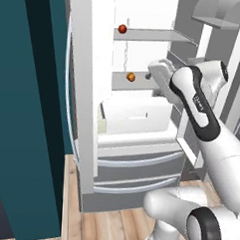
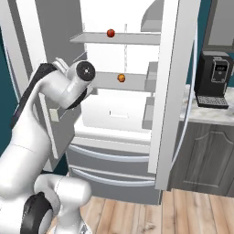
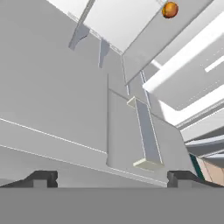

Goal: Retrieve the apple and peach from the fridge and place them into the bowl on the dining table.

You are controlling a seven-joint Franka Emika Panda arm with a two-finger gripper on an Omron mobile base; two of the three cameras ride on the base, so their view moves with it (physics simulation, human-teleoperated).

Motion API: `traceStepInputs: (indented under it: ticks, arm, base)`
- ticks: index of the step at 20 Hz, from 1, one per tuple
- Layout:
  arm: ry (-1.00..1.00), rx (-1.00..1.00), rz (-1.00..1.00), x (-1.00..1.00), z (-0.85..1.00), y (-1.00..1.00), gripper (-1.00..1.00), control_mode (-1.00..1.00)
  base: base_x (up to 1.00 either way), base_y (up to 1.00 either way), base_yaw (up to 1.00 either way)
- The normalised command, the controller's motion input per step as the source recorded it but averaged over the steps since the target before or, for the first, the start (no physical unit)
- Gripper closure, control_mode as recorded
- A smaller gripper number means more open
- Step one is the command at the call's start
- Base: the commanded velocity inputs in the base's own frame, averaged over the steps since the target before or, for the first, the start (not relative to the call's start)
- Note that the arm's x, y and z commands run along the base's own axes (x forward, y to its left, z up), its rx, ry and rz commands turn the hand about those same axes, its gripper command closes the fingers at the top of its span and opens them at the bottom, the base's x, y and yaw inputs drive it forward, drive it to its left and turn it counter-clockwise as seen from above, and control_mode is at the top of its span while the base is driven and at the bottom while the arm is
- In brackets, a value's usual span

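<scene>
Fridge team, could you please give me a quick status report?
Gripper open, empty, inside the fridge. Peach on middle shelf, apple on shelf above; both untouched. Nothing between the fingers.

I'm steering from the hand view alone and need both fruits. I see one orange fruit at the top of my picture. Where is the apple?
Observer: The apple sits on the upper shelf of the fridge, one shelf above the peach.
Operator: Is my hand near the peach?
Observer: The gripper hangs at about the height of the peach's shelf, to the peach's right in the left base view and apart from it.
Operator: Anything beside the fridge?
Observer: A black coffee machine stands on the counter to its right.
</scene>
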Motion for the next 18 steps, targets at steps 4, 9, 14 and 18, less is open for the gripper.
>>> traceStepInputs:
  ticks: [4, 9, 14, 18]
  arm:
    - [-0.08, -0.47, 0.0, -0.86, -0.05, -0.3, -1.0, -1.0]
    - [-0.08, -0.47, 0.01, -0.8, -0.04, -0.16, -1.0, -1.0]
    - [-0.03, -0.31, 0.03, -0.73, -0.18, -0.36, -1.0, -1.0]
    - [0.0, -0.17, 0.0, -0.62, -0.1, -0.44, -1.0, -1.0]
  base:
    - [0.0, 0.0, 0.0]
    - [0.0, 0.0, 0.0]
    - [0.0, 0.0, 0.0]
    - [0.0, 0.0, 0.0]
